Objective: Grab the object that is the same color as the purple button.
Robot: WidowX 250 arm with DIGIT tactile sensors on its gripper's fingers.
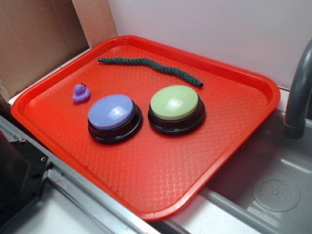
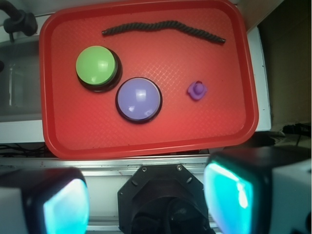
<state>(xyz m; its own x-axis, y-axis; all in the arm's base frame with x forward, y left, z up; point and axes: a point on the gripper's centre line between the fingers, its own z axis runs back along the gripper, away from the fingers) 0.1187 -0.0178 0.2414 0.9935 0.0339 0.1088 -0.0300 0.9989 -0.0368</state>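
both fingers (image 2: 234, 195) show only in the wrist view, as blurred pads with teal-lit faces at the bottom corners of the picture, spread wide apart with nothing between them. they hang high above and well back from the red tray (image 2: 63, 139), over a dark robot base (image 2: 165, 195) and a metal rail. in the exterior view the fingers are out of sight.

the purple duck (image 1: 81, 92) sits on the tray's textured floor near its left rim, upright, apart from everything else. in the wrist view the purple duck (image 2: 197, 90) lies to the right of the purple button (image 2: 138, 99), with a clear gap of bare tray between them.

the purple button (image 1: 112, 112), a lavender dome on a black round base, stands near the middle of the tray. just beside it, nearly touching at the bases, stands the green button (image 1: 174, 103), of the same size and build. the green button (image 2: 97, 66) lies up and left of the purple one in the wrist view.

a dark green rope (image 1: 151, 68) lies in a wavy line along the far side of the tray, apart from both buttons and the duck.

the tray rests partly over a metal sink (image 1: 273, 190), with a grey faucet (image 1: 297, 92) at the right edge. a cardboard panel (image 1: 34, 39) stands behind the tray's left corner.
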